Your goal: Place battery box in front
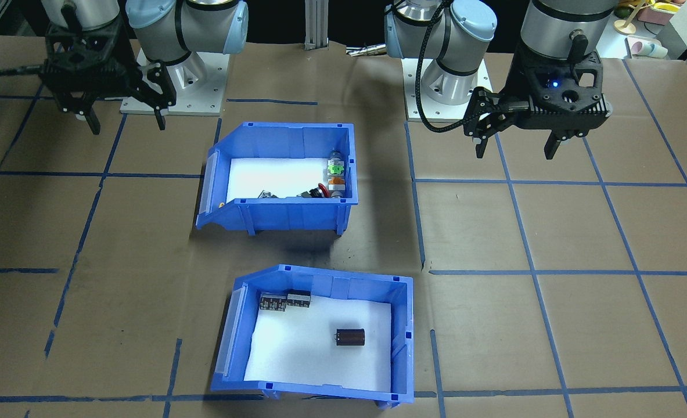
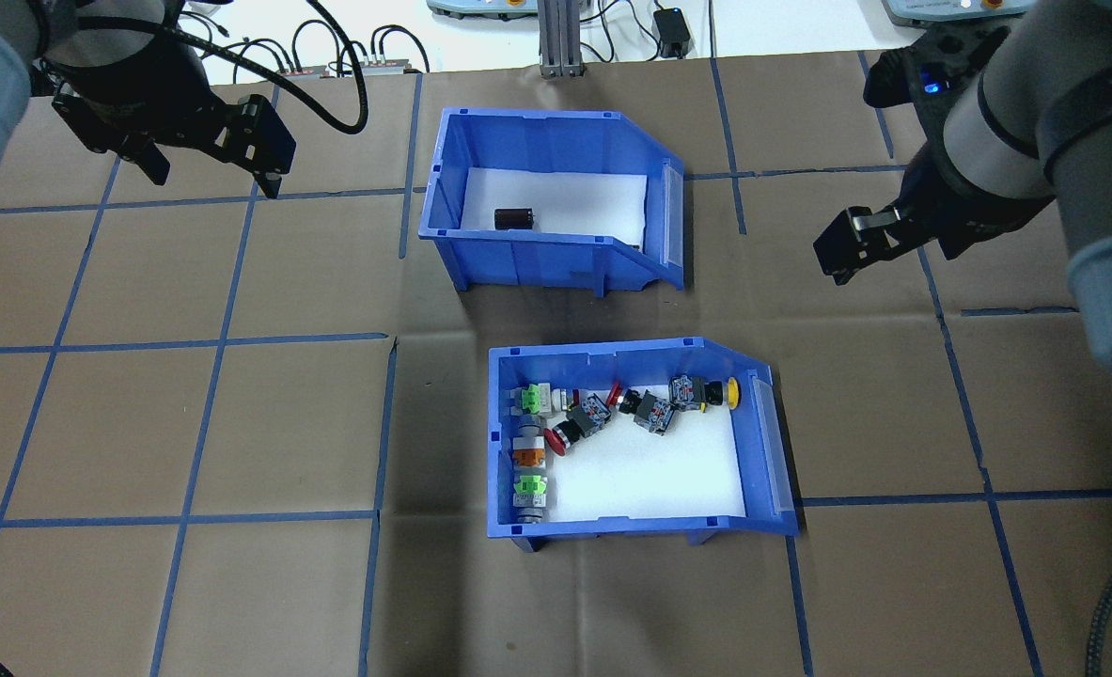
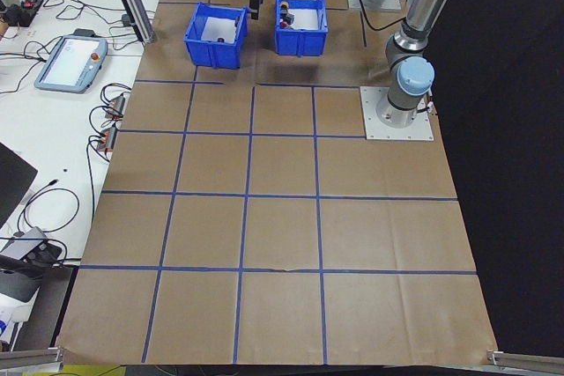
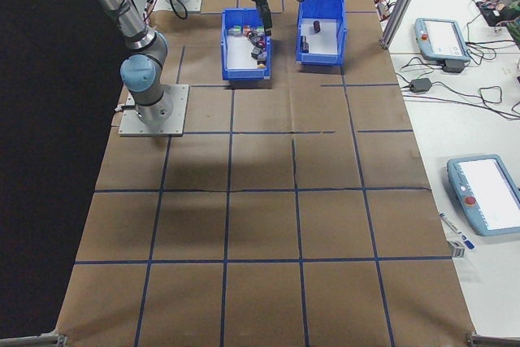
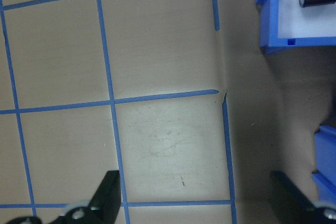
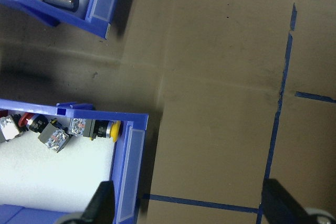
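From overhead, the near wall of the battery box [image 2: 556, 188] hides two of its cylinders; only one cylinder [image 2: 514, 218] shows. My left wrist camera cuts that box at the frame's edge, and my left fingers [image 5: 109, 192] show only as dark tips at the bottom. My right fingers [image 6: 102, 203] are cropped the same way. In both side views the boxes' contents are small but visible. The front view crops the switch box [image 1: 279, 174] contents behind its wall.

I can read no words, labels, brand names or numbers anywhere: any markings on the arms, bins and tabletop devices are too small or blurred.
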### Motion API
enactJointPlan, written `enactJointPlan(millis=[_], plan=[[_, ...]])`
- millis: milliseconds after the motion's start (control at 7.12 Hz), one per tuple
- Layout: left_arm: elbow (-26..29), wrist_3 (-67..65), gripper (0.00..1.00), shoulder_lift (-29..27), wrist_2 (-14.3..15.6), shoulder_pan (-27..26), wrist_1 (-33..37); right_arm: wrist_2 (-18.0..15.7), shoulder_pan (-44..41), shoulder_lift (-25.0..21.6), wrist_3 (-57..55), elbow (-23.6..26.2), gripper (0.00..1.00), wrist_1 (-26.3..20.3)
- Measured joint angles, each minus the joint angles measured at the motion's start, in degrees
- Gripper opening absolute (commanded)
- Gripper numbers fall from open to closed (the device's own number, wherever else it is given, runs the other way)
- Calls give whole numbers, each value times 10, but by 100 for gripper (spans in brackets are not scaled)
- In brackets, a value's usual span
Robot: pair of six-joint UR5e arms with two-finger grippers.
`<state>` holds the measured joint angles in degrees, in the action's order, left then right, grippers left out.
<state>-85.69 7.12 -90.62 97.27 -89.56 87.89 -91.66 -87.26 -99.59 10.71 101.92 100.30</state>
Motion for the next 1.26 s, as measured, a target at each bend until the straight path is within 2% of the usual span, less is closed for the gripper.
enactJointPlan(millis=[281, 562, 1264], plan=[[0, 0, 100, 0, -1, 0, 0, 2, -9, 75, -66, -77, 100, -24], [0, 0, 100, 0, -1, 0, 0, -3, -30, 128, -117, -119, 100, -30], [0, 0, 100, 0, -1, 0, 0, -4, -34, 140, -129, -122, 100, -31]])
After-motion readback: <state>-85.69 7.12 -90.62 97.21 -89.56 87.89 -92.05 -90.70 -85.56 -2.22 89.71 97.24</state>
